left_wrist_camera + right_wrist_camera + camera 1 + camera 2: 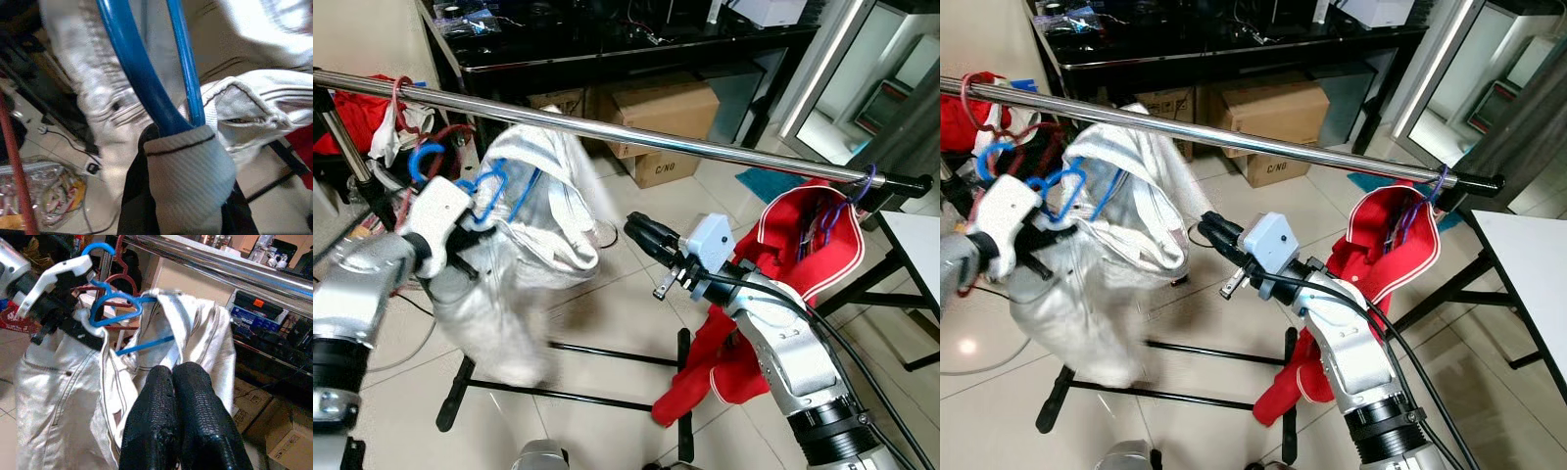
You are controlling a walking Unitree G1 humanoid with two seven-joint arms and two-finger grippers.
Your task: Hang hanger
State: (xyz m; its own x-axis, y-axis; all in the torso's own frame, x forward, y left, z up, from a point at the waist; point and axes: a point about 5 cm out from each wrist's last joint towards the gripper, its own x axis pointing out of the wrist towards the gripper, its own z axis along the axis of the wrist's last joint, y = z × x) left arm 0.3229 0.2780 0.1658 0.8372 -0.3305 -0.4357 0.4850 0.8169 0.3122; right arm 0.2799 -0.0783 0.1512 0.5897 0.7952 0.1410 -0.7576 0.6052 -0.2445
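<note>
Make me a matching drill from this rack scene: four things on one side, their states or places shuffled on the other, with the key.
1. blue hanger
2. red garment
3. right tool
4. cardboard box

a. hanging at the rail's far right end
b. fingers shut, holding nothing
c. on the floor beyond the rail
d. held by the left tool, carrying a white garment

Pairs: 1-d, 2-a, 3-b, 4-c

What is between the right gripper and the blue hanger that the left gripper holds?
White clothing draped on the blue hanger lies between it and the right gripper; the right wrist view shows this best. The left gripper holds the hanger below the rail.
</note>
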